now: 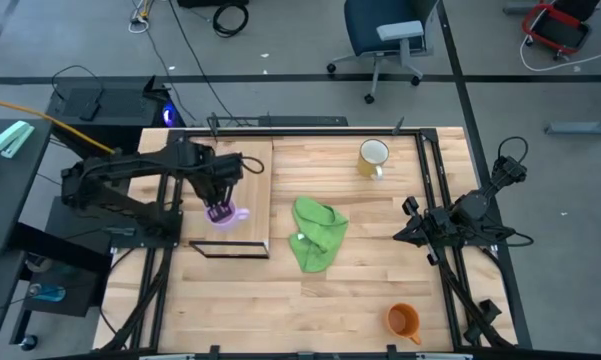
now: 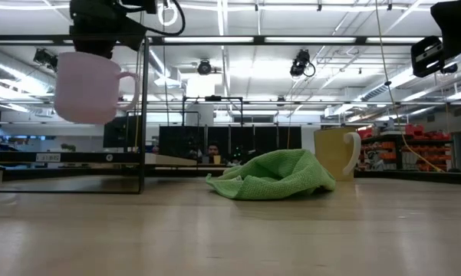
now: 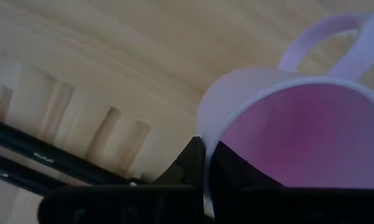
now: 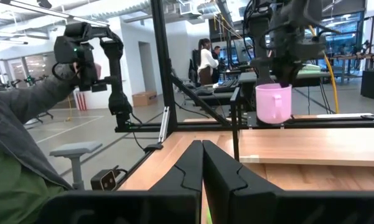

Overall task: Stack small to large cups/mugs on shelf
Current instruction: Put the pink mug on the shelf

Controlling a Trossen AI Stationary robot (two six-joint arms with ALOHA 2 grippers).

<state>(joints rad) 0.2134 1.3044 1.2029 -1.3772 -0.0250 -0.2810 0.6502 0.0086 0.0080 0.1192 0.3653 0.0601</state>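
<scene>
My left gripper (image 1: 218, 200) is shut on the small light-purple mug (image 1: 226, 214), which hangs in the air over the light-wood shelf plank (image 1: 235, 165). The mug also shows in the low view (image 2: 88, 86) and the right wrist view (image 4: 273, 102). The pale yellow mug (image 1: 372, 157) stands upright on its base on the table at the far side. The orange mug (image 1: 404, 320) lies near the table's near right edge. My right gripper (image 4: 203, 163) is shut and empty at the table's right side (image 1: 412, 222). My left gripper holds the purple mug by its rim (image 3: 209, 149), about a quarter turn round from the handle (image 3: 317, 37). One finger (image 3: 236, 174) is inside the mug and the other (image 3: 190, 165) outside. The fingers come from above, pointing down. The mug hangs upright, lifted clear of the shelf.
A crumpled green cloth (image 1: 318, 232) lies mid-table between the shelf and my right arm. The shelf's thin black frame (image 1: 230, 252) stands at its near end, and it also shows in the low view (image 2: 143, 115). A person's grey sleeve (image 4: 25, 118) shows beyond the table.
</scene>
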